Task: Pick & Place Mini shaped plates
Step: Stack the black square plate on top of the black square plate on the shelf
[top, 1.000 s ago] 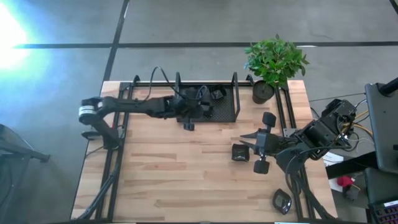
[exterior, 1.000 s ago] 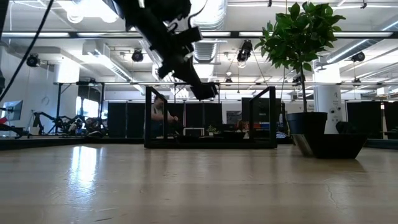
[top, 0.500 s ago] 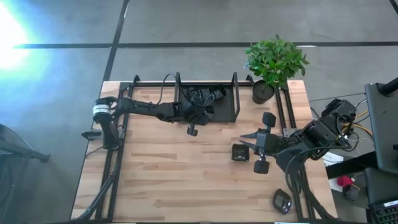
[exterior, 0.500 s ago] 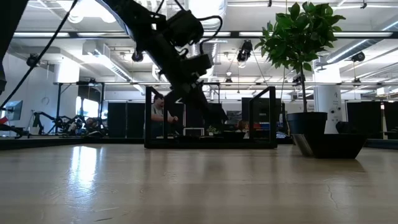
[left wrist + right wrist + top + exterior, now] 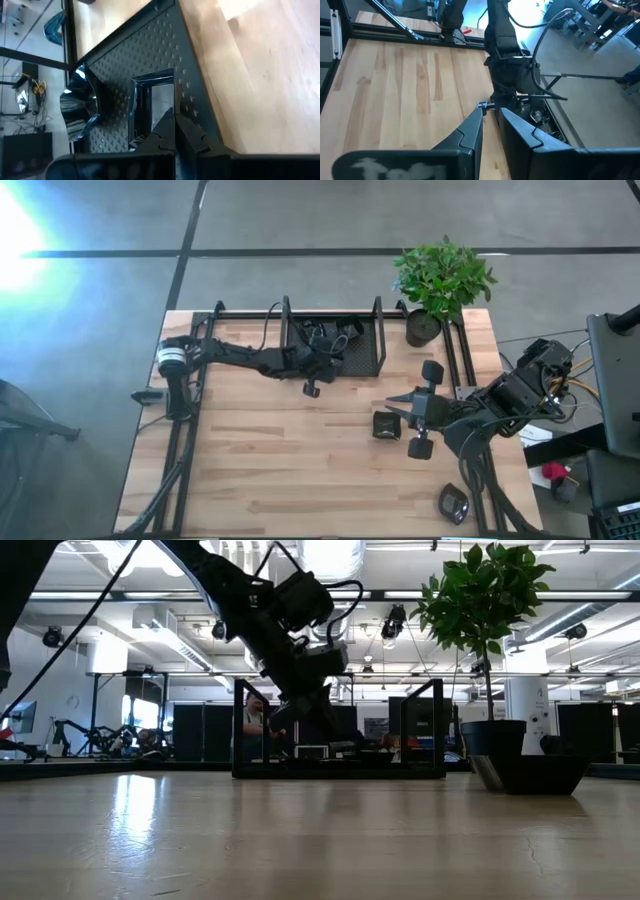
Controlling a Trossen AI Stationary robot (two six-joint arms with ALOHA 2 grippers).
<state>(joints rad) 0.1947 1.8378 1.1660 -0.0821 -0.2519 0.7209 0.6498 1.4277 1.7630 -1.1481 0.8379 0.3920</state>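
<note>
So the biggest thing here is the light wooden plank table (image 5: 290, 460), pale boards with visible grain, and black metal rails run down both its short sides. At the far edge sits the big black perforated metal tray (image 5: 365, 358) with upright wire-frame ends; up close its floor is dotted with small holes. Just beside the tray's right end is a leafy green plant in a dark round pot (image 5: 424, 326).

The left arm reaches in from the table's left edge, stretched out low and nearly flat, with its wrist at the tray's front left corner. The left gripper (image 5: 175, 131) points into the tray with its two dark fingers pressed together, pinching the rim of a glossy black square mini plate. The plate (image 5: 150, 107) is shiny enough to mirror the light, and a second glossy dish with a flared rounded rim (image 5: 80, 107) sits beside it, deeper in the tray.

The right arm is folded up at the table's right side, and the right gripper (image 5: 396, 407) sits partly spread with a narrow gap, holding nothing. Just beside its tips, on the bare wood, is another small black square plate (image 5: 386, 425). One more small rounded black dish (image 5: 453, 503) lies near the table's front right corner, well apart from the others
</note>
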